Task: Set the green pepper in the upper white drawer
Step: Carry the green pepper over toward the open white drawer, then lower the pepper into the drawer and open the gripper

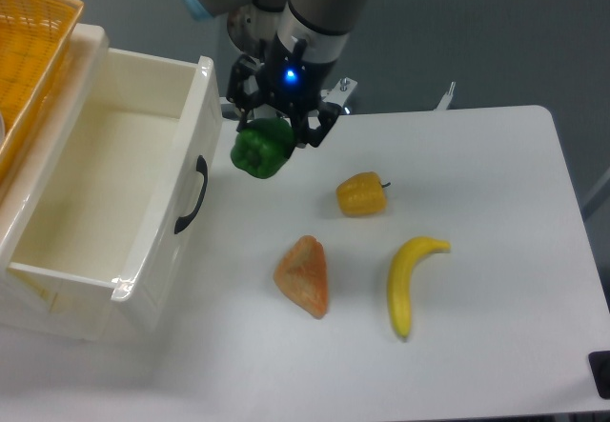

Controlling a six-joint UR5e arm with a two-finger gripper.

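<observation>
The green pepper [262, 152] hangs in the air above the table, just right of the drawer's front panel. My gripper [274, 134] is shut on it from above, a blue light glowing on the wrist. The upper white drawer [57, 251] is pulled out at the left, its deep inside showing nothing in it, with a black curved handle [193, 193] on its front. The pepper is level with the drawer's front rim and still outside it.
A yellow-orange pepper [361, 194], an orange wedge-shaped food piece [305, 275] and a banana [408, 282] lie on the white table [496, 212]. An orange woven basket [29, 50] sits on top of the drawer unit at the far left.
</observation>
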